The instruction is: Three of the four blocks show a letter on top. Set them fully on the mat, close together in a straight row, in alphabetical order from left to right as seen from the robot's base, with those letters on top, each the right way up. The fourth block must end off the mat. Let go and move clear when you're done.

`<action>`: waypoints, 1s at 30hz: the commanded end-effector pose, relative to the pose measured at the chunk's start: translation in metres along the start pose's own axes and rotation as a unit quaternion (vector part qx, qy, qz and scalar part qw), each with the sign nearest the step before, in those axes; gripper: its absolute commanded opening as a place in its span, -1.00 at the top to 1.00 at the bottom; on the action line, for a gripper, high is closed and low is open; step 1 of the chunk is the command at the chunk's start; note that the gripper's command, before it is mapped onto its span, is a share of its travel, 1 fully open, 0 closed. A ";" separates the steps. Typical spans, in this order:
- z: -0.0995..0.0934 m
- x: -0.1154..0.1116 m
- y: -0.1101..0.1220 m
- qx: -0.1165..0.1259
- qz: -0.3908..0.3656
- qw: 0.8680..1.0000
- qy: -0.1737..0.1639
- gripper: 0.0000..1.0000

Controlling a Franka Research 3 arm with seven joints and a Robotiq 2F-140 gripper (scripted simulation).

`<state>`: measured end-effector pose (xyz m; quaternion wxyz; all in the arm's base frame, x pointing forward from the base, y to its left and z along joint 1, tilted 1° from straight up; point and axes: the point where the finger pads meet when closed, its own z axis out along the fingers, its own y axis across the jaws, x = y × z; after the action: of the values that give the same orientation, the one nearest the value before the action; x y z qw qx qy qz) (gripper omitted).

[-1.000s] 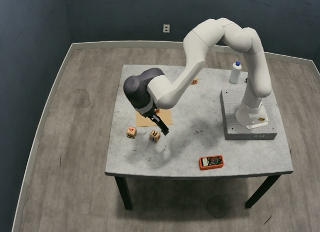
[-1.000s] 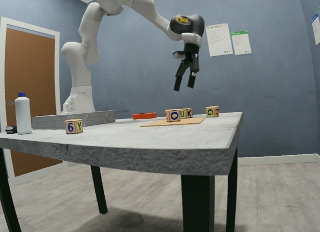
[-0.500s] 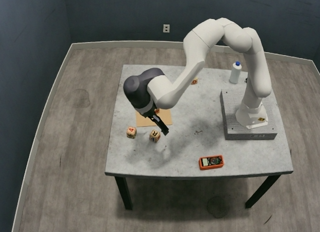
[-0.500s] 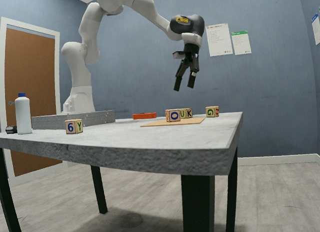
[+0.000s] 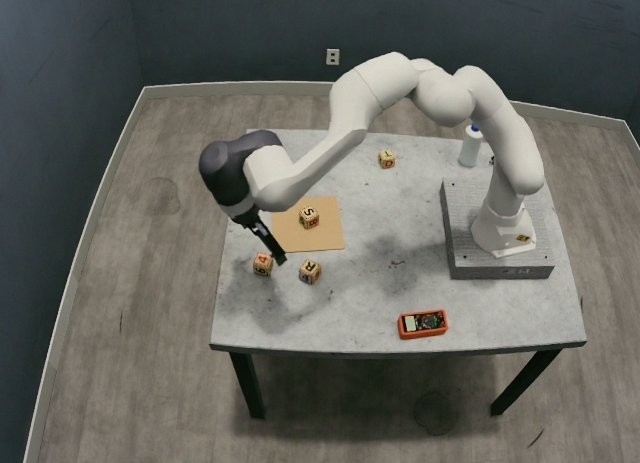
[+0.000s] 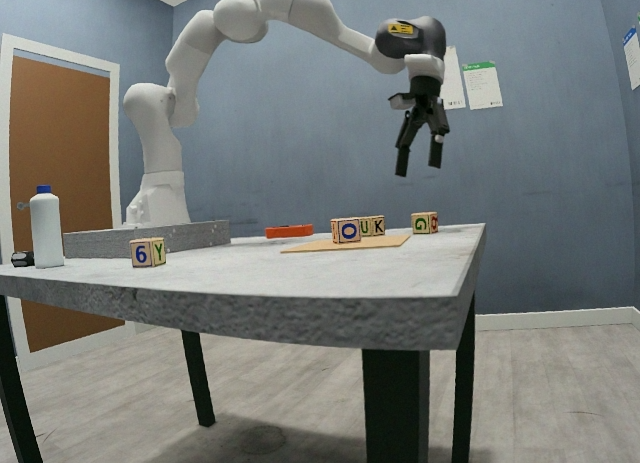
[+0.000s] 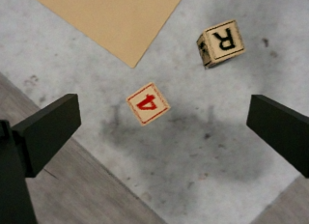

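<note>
The mat [image 5: 330, 236] [image 6: 382, 241] [image 7: 116, 26] holds one block, the S block [image 5: 308, 217] [image 6: 346, 231], with S on top. The R block [image 5: 310, 271] [image 6: 373, 226] [image 7: 224, 41], R on top, lies off the mat. The block with a red 4 on top [image 5: 262, 264] [image 6: 423, 223] [image 7: 147, 103] lies off the mat near the table's far end from the base. The T block [image 5: 386, 158] [image 6: 148, 252], a green T on top, stands apart, off the mat. My gripper [image 5: 280, 259] [image 6: 418, 170] [image 7: 164, 109] is open and empty, high above the 4 block, which shows between the fingers in the wrist view.
An orange multimeter [image 5: 422, 324] [image 6: 289, 231] lies near one table edge. A white bottle with a blue cap [image 5: 469, 148] [image 6: 46, 231] stands near the opposite edge, beside a small dark object [image 6: 21, 258]. The grey base block [image 5: 496, 268] [image 6: 155, 241] carries the arm.
</note>
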<state>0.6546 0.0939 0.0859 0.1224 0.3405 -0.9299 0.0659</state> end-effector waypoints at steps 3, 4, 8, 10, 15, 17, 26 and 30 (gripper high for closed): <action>0.003 0.001 -0.008 -0.008 -0.025 0.999 0.032 -1.00; 0.003 0.001 -0.008 -0.008 -0.025 0.999 0.032 -1.00; 0.003 0.001 -0.008 -0.008 -0.025 0.999 0.032 -1.00; 0.003 0.001 -0.008 -0.008 -0.025 0.999 0.032 -1.00; 0.003 0.001 -0.008 -0.008 -0.025 0.999 0.032 -1.00; 0.003 0.001 -0.008 -0.008 -0.025 0.999 0.032 -1.00; 0.003 0.001 -0.008 -0.008 -0.025 0.999 0.032 -1.00; 0.003 0.001 -0.008 -0.008 -0.025 0.999 0.032 -1.00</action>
<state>0.6594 0.0858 0.0849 0.1535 0.3564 -0.9192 0.0665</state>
